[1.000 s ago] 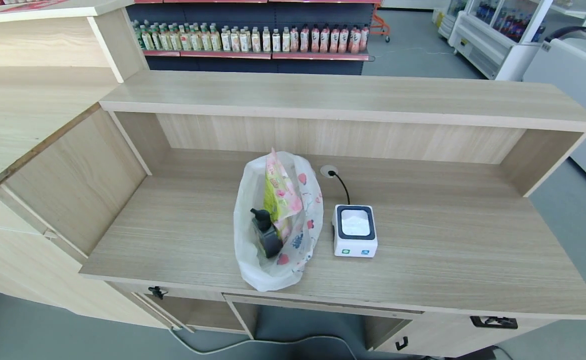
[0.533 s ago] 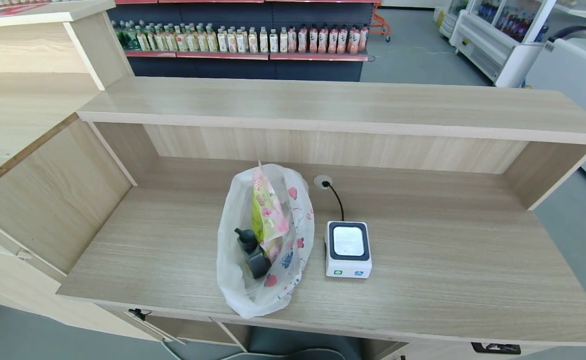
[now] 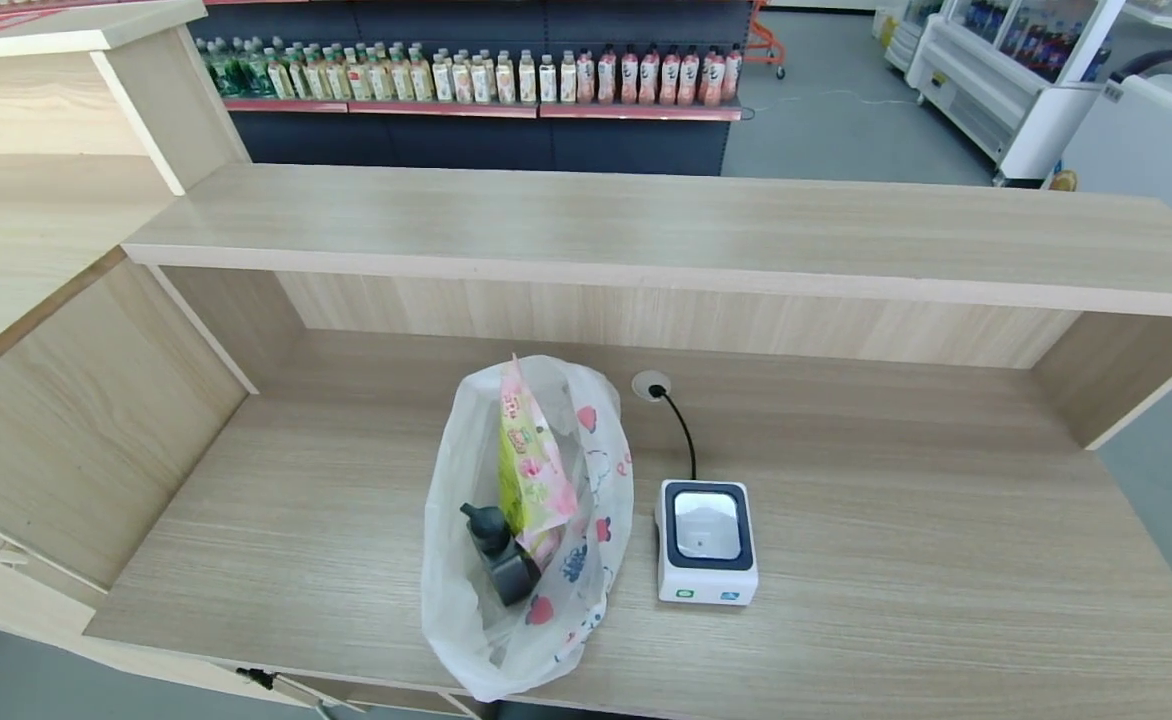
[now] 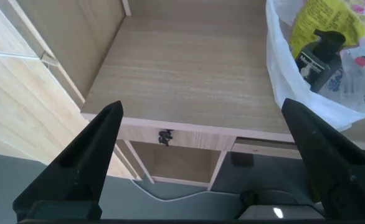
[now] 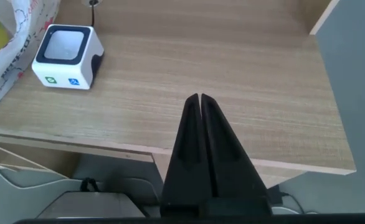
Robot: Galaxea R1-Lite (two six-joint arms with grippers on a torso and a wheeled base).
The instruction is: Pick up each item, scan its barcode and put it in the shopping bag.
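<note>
Status: both visible items bagged, nothing loose seen on the table [image 3: 896, 560].
Nearest, the left gripper [image 4: 202, 107] is held with its jaws spread wide and empty, off the table's near edge; the right gripper [image 5: 200, 98] is pressed fully closed on nothing, also short of that edge. Past the edge, the shopping bag [image 3: 446, 570] is laid with its long axis running near to far, mouth up, and is judged nearer the left arm. Inside it, the black pump bottle [image 3: 499, 560] is propped at the near end, with the snack pouch [image 3: 531, 470] stood upright just behind, touching it. The scanner [image 3: 706, 540] is set just beside the bag, on the right arm's side. Task is judged essentially complete unless more items are brought.
</note>
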